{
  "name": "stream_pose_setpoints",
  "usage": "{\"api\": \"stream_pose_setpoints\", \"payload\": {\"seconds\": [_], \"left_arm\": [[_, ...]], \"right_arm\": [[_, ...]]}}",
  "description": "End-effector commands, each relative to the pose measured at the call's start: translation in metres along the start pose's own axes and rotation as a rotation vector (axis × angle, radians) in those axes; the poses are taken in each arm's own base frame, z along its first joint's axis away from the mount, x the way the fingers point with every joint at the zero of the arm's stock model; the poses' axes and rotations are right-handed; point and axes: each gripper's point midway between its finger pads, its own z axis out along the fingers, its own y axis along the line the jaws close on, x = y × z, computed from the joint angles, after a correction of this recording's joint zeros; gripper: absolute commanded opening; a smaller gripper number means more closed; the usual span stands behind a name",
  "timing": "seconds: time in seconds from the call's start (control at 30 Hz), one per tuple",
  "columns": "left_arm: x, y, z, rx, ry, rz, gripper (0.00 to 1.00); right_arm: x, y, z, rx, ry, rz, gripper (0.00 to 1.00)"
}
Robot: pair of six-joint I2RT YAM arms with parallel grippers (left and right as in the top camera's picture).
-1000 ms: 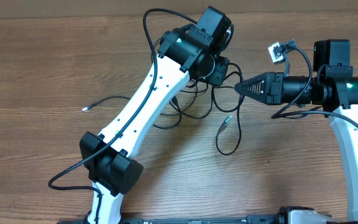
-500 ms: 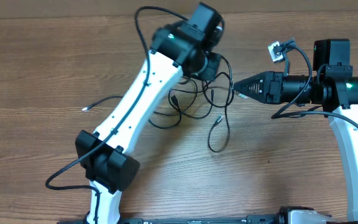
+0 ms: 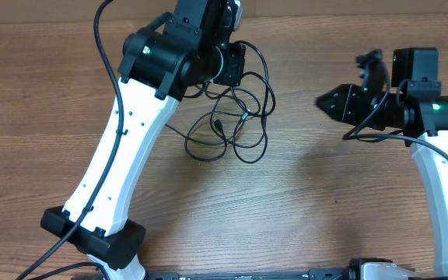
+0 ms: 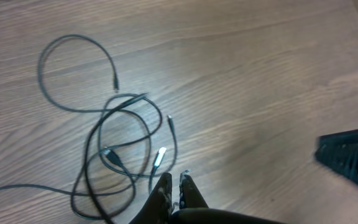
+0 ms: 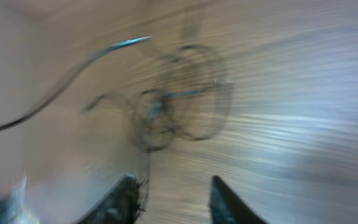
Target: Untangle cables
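Note:
The cables (image 3: 236,124) are thin black cords in a loose tangle of loops on the wooden table, below my left gripper (image 3: 232,66). The left gripper is raised and strands run up to it. In the left wrist view its jaws (image 4: 174,180) are pressed together, seemingly on a strand, with the loops (image 4: 123,143) and a pale plug (image 4: 159,155) spread below. My right gripper (image 3: 323,101) is open and empty, well to the right of the tangle. In the blurred right wrist view its fingers (image 5: 173,186) are apart and the cables (image 5: 179,106) lie ahead.
The wooden table (image 3: 325,202) fills all views. The left arm's white links (image 3: 123,155) cross the left half of the table, with a thick black robot cable (image 3: 103,39) looping above. The right gripper shows as a dark ribbed shape (image 4: 350,158) in the left wrist view.
My left gripper has swung left and back, dragging the cable tangle leftward with it. My right gripper has opened, let go of the cable and pulled slightly right.

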Motion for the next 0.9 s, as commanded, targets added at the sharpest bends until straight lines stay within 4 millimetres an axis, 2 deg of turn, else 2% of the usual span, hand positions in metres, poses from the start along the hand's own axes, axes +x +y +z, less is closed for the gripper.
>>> {"api": "stream_pose_setpoints", "payload": {"seconds": [0.0, 0.23, 0.37, 0.57, 0.67, 0.77, 0.87], "left_arm": [[0.006, -0.003, 0.013, -0.006, 0.035, 0.017, 0.04], [0.023, 0.035, 0.043, -0.213, 0.12, -0.019, 0.04], [0.031, 0.042, 0.058, -0.242, 0.166, -0.055, 0.04], [0.033, 0.024, 0.064, -0.177, 0.171, -0.071, 0.04], [0.036, 0.015, 0.065, -0.154, 0.182, -0.061, 0.04], [0.038, 0.011, 0.065, -0.149, 0.184, -0.054, 0.04], [0.039, 0.007, 0.066, -0.145, 0.185, -0.047, 0.04]], "right_arm": [[0.011, 0.074, -0.009, -0.365, 0.026, -0.266, 0.4], [0.022, 0.094, -0.002, -0.407, 0.049, -0.38, 0.4], [0.022, 0.094, -0.002, -0.408, 0.05, -0.379, 0.41], [0.021, 0.092, 0.0, -0.39, 0.045, -0.382, 0.44], [0.016, 0.075, 0.006, -0.286, 0.037, -0.385, 0.45], [0.014, 0.066, 0.008, -0.225, 0.032, -0.387, 0.42], [0.013, 0.065, 0.008, -0.223, 0.032, -0.387, 0.38]]}}
